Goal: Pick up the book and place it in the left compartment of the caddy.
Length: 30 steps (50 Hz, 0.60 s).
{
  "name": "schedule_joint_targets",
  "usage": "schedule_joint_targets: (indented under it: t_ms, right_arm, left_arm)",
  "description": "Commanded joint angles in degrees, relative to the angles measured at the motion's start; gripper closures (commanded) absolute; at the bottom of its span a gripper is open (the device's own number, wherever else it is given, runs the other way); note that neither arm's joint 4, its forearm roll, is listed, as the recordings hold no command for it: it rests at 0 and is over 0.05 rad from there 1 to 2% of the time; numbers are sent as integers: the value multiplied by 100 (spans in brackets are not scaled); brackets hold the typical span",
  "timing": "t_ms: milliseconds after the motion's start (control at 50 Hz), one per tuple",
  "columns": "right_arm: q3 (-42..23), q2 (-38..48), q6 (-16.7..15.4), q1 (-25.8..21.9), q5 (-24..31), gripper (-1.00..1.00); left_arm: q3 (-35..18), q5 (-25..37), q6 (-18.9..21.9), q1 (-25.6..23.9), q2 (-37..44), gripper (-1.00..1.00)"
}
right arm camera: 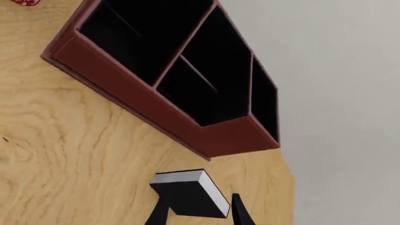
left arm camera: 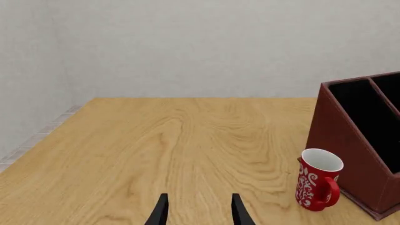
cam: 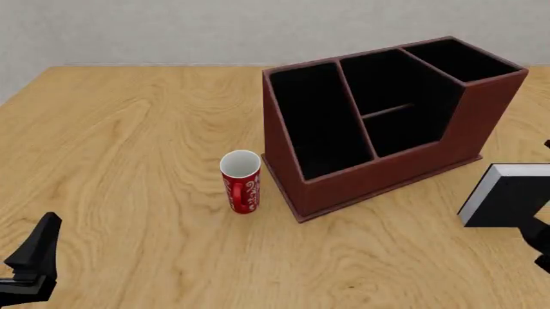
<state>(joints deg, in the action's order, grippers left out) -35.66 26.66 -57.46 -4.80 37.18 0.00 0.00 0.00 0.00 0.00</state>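
The black book (cam: 509, 195) with its white page edge stands to the right of the caddy (cam: 387, 174), near the table's right edge. My right gripper (cam: 541, 237) is open at it. In the right wrist view the book (right arm camera: 187, 194) sits between the two fingers (right arm camera: 159, 213), with the caddy (right arm camera: 187, 126) beyond it. The long left compartment (cam: 322, 122) holds nothing. My left gripper (left arm camera: 198, 213) is open with nothing between its fingers, low at the front left (cam: 35, 257), far from the caddy (left arm camera: 350, 140).
A red-and-white mug (cam: 241, 181) stands upright just left of the caddy's front left corner; the left wrist view also shows the mug (left arm camera: 317, 185). A grey wall runs along the table's far edge.
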Motion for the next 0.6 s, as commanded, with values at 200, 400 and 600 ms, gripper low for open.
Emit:
schedule_joint_targets:
  t_ms: [200, 400, 600]
  right_arm:
    - [-735, 678, -879, 103, 932, -100]
    - [-1089, 1119, -1276, 250, 1124, -100]
    - [-1283, 1339, -1798, 364, 1510, -100]
  left_arm:
    - [0, 0, 0, 0, 0, -100]
    - [0, 0, 0, 0, 0, -100]
    - [0, 0, 0, 0, 0, -100]
